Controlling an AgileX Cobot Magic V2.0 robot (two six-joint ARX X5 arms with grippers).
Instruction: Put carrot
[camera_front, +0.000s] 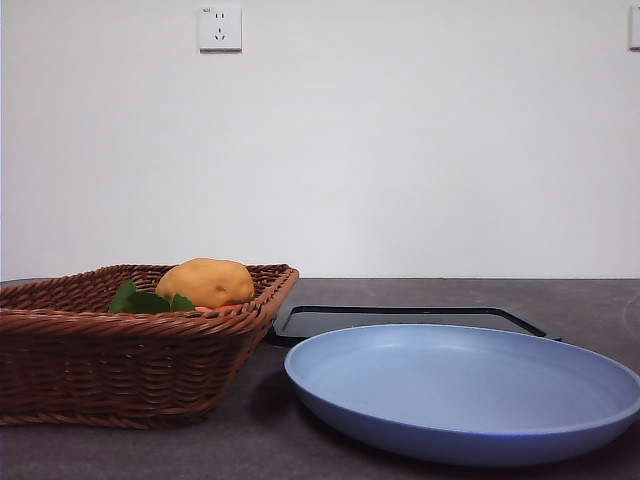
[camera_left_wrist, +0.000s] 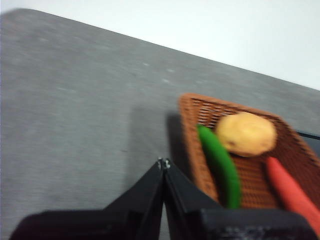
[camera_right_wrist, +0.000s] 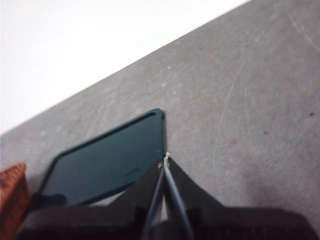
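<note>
The carrot (camera_left_wrist: 292, 192) is red-orange and lies in the brown wicker basket (camera_left_wrist: 200, 107) beside a yellow-brown potato (camera_left_wrist: 246, 134) and a green item (camera_left_wrist: 220, 162). In the front view only a sliver of the carrot (camera_front: 204, 310) and the green item (camera_front: 145, 299) show over the basket's rim (camera_front: 130, 318), in front of the potato (camera_front: 206, 282). My left gripper (camera_left_wrist: 163, 163) is shut and empty, above the table just outside the basket. My right gripper (camera_right_wrist: 164, 159) is shut and empty, above the table, short of the dark tray (camera_right_wrist: 105, 170).
A large blue plate (camera_front: 560, 432) lies at the front right of the table. A dark flat tray (camera_front: 400, 318) lies behind it, next to the basket. A wall socket (camera_front: 220, 28) is on the white wall behind.
</note>
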